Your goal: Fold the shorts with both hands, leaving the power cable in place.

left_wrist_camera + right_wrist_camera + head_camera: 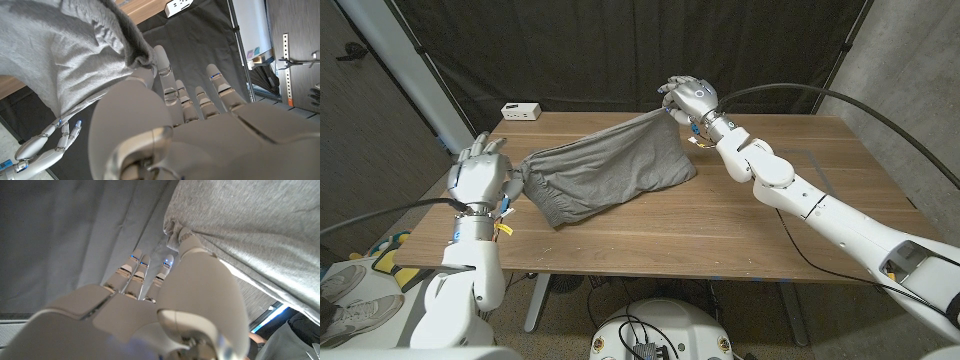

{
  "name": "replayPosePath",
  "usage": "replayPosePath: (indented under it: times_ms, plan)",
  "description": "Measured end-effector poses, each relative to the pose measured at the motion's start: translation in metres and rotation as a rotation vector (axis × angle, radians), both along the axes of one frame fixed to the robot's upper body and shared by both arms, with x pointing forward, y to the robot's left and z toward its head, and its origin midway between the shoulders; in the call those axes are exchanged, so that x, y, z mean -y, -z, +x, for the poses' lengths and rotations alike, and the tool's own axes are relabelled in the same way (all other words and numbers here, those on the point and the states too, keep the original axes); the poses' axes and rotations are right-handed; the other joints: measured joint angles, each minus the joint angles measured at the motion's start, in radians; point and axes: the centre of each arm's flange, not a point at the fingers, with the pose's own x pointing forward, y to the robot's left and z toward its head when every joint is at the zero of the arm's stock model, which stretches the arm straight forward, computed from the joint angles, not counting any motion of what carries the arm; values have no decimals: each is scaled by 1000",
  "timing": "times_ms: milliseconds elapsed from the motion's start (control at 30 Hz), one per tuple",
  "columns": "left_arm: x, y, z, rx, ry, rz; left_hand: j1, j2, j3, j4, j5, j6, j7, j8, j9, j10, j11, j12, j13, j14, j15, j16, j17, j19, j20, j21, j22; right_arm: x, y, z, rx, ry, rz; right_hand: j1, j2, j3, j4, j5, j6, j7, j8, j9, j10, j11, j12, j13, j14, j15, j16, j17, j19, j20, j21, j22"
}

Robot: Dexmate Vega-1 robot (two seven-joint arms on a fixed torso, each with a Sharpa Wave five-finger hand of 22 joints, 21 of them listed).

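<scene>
Head view: grey shorts (pixel 605 170) stretched over the wooden bench (pixel 740 230), left hand (pixel 483 180) pinching the waistband end, right hand (pixel 688 98) gripping the opposite corner, lifted near the far edge. White power strip (pixel 521 110) sits at the far left edge; black cable (pixel 790 235) crosses the bench under the right arm.

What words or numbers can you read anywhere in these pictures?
None can be read.
The white box at the table's far corner has dark marks, too small to read.
The grey shorts, held by the left hand and right hand, show no print.
</scene>
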Motion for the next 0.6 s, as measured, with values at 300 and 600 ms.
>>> replayPosePath:
  times_ms: [300, 600]
  plan:
    - [-7, -8, 10, -3, -54, 7, 0, 0, 2, -2, 0, 2, 1, 0, -6, 0, 0, 0, 0, 0, 0, 0, 0, 0, 0, 4, 0, -13, -11, 15, -7, -4, -21, 0, 0, 0, -1, 0, 0, 0, 0, 0, 6, -6, 0, 0, 0, 0, 0, 0, 0, 0, 0, 0]
    - [-10, -20, 22, -7, -81, 30, -7, -7, 4, -4, 0, 8, -5, 0, -19, 5, -5, 0, 0, 9, -2, 0, 0, 9, -2, 8, -5, -22, -18, 25, -10, -4, -31, 0, 0, -1, -1, 5, 6, -6, -3, 0, 5, -6, 0, 0, 0, 0, 0, 3, 0, 0, 0, 0]
